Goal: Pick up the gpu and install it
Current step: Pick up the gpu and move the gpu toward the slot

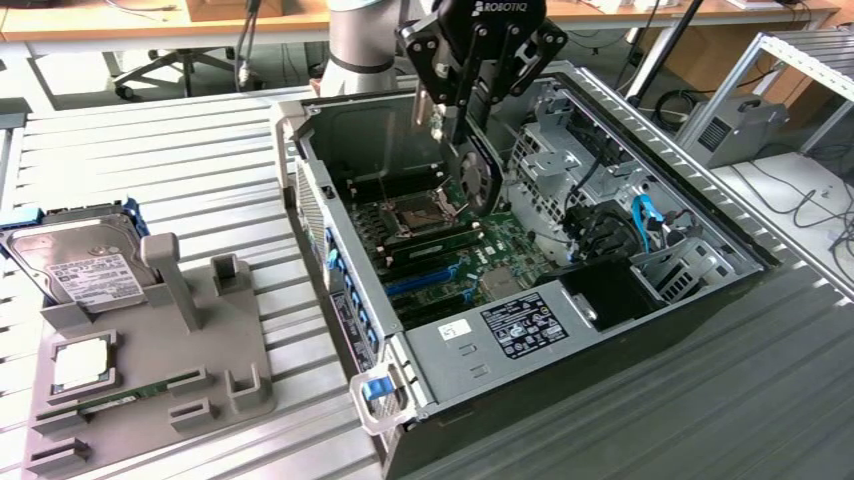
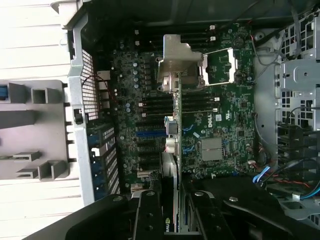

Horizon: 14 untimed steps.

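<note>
The gpu [image 1: 481,175] hangs edge-down inside the open computer case [image 1: 441,345], above the motherboard [image 1: 501,240]. Its dark fan face and green board show below my gripper [image 1: 454,120], which is shut on the card's upper edge. In the wrist view the gpu [image 2: 174,145] is seen edge-on, running from its silver bracket [image 2: 177,62] back to my gripper [image 2: 175,220]. One black finger [image 2: 150,215] sits on each side of the card. The card hovers over the row of black and blue expansion slots [image 2: 150,134], apart from the board.
A grey parts fixture [image 1: 174,370] stands on the slatted table at the exterior view's left, with a silver hard drive [image 1: 80,265], a processor [image 1: 83,365] and a memory stick [image 1: 127,398]. Drive cages and blue cables [image 1: 647,225] fill the case's far side.
</note>
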Available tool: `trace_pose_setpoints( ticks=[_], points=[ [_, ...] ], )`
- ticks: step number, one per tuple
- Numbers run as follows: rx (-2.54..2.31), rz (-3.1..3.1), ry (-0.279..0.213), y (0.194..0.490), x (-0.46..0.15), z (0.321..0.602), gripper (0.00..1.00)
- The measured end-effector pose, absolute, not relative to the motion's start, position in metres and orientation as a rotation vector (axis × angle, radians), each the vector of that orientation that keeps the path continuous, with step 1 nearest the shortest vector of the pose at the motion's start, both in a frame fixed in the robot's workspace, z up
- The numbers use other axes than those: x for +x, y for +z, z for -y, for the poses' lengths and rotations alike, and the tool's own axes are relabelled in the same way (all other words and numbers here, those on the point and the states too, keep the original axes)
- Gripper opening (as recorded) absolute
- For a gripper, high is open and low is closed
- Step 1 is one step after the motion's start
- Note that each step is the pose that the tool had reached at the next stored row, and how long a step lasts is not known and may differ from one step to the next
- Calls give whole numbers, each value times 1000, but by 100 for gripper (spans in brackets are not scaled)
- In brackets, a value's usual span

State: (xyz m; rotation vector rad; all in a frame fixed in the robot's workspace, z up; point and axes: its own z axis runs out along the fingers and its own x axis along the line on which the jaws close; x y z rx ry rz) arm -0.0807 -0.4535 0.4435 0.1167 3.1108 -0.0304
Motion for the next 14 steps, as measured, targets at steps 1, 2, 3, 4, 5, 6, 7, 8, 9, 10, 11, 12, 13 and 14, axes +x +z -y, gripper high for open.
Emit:
trace_pose_setpoints(
  ticks=[1,2,3,4,5,6,7,8,9,10,11,12,13,14],
  points=[
    [117,-3111,-31,443,-80,454,26],
    [117,-3111,-31,443,-78,454,26],
    [117,-3111,-32,443,-77,454,26],
    [117,-3111,-32,443,-76,453,26],
    [116,-3111,-33,443,-75,454,26],
    [116,-3111,-34,443,-73,454,26],
    [116,-3111,-34,443,-71,454,26],
    [116,-3111,-35,443,-70,454,26],
    [117,-3111,-36,443,-68,454,26],
    [116,-3111,-36,443,-67,454,26],
    [117,-3111,-37,443,-66,453,26],
    [117,-3111,-37,443,-65,454,26],
    [116,-3111,-38,443,-63,453,26],
    [116,-3110,-38,443,-62,453,26]
  ],
)
